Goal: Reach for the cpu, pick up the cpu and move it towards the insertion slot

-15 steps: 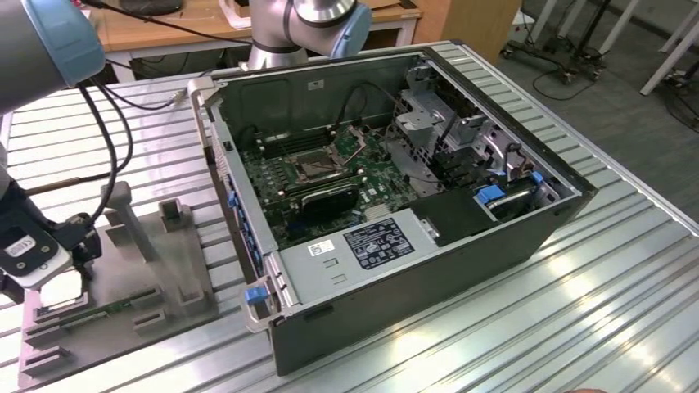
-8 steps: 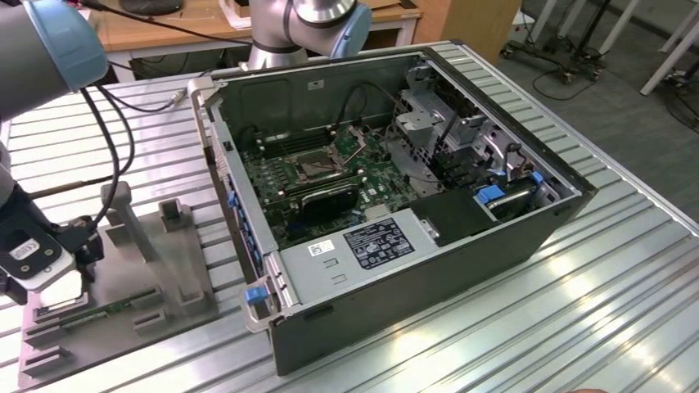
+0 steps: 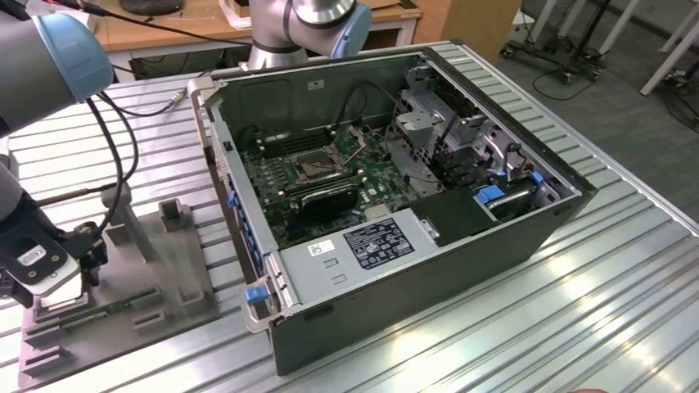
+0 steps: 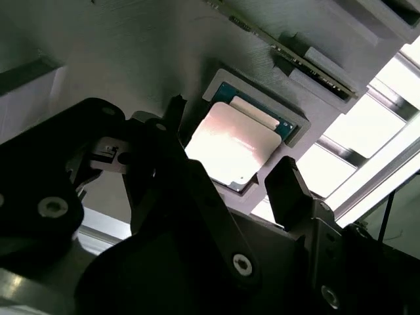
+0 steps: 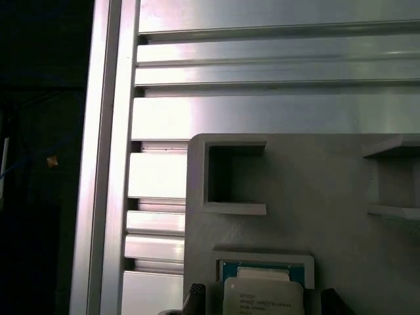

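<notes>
Bench: the slatted metal bench (image 3: 513, 327) carries everything.
Case: the open case (image 3: 437, 270) lies on its side in the middle of the exterior view, its walls standing around the board.
Arm: the arm (image 3: 49, 49) comes in at the exterior view's left, its wrist pointing down over the tray.
Board: the green board (image 3: 377, 176) lies flat on the floor of the case.
Tray: the grey tray (image 5: 308, 197) sits on the bench beside the case, at the exterior view's left.
Slot: the slot (image 3: 310, 167) is a square metal frame with a dark centre on the board, well apart from the tray.
Tool: in the second wrist view the tool (image 4: 230, 134) hangs low over the tray. Its 2 fingers are apart, 1 on each side of the cpu. Whether they touch it cannot be told.
Cpu: the cpu (image 4: 226, 151) lies flat in the tray's square recess, silvery top up, a green rim showing.
Done: the reach looks complete.
Left: the grip is not closed, the cpu is not lifted, and the carry to the slot is not begun.
Edges: the recess rim fits close around the cpu. A memory stick (image 4: 289, 49) stands in its holder just beyond. The case wall rises between the tray and the slot.
Room: there is open bench around the tray and open space above the case. Cables and a metal cage crowd 1 side of the slot.
</notes>
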You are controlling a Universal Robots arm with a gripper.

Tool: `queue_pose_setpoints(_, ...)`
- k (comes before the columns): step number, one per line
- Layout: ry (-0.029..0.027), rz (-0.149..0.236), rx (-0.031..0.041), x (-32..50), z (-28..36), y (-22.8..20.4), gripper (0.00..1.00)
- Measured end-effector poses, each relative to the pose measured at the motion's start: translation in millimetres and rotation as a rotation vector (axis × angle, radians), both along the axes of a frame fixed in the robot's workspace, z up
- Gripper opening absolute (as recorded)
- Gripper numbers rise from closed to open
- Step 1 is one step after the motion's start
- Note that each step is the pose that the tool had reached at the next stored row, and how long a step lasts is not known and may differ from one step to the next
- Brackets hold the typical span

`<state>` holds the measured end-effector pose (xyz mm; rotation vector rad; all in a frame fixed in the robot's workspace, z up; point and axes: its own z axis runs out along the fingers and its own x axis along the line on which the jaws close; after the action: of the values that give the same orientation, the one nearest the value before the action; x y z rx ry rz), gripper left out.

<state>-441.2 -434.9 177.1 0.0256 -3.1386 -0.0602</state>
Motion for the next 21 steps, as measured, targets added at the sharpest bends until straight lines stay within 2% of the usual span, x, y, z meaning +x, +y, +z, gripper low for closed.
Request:
queue_pose_setpoints(6, 0.0, -0.001, 0.0, 0.0, -0.9, 0.4, 0.75)
queue_pose_setpoints(7, 0.0, -0.001, 0.0, 0.0, -0.9, 0.4, 0.68)
queue_pose_setpoints(16, -0.0002, -0.003, 0.0001, 0.0, -0.8, 0.4, 0.68)
queue_pose_setpoints(21, -0.0001, -0.021, 0.0, -0.1, 0.2, 0.4, 0.68)
